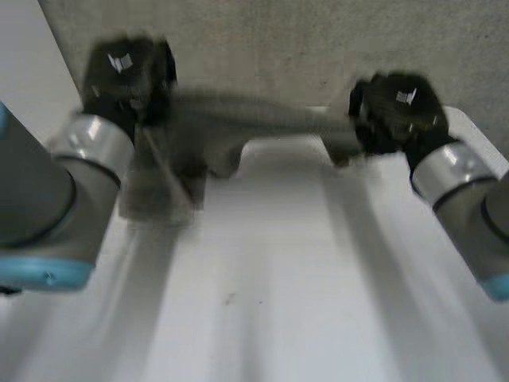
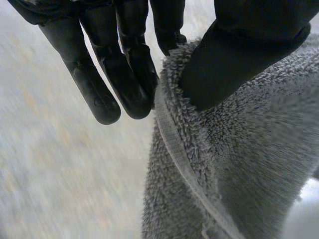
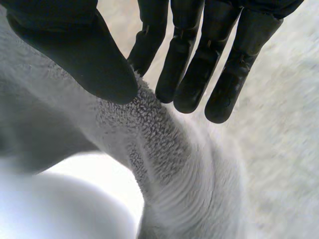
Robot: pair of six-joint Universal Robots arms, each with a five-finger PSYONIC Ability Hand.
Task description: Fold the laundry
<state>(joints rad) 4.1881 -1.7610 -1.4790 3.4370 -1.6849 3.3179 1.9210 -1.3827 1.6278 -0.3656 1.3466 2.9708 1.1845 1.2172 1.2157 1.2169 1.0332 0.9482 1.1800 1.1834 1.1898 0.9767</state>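
A grey terry towel point(image 1: 262, 115) hangs stretched between my two hands above the far part of the table. My left hand point(image 1: 127, 76) holds one end, and part of the towel droops below it. In the left wrist view my left hand point(image 2: 124, 74) pinches the towel's hemmed edge point(image 2: 239, 164) between thumb and straight fingers. My right hand point(image 1: 398, 107) holds the other end. In the right wrist view my right hand point(image 3: 194, 64) pinches a bunched part of the towel point(image 3: 164, 149) against its thumb.
The white table point(image 1: 278, 278) runs from the hands toward the near edge. Beyond its far edge stands a speckled grey wall point(image 1: 278, 48). Both forearms come in from the sides of the head view.
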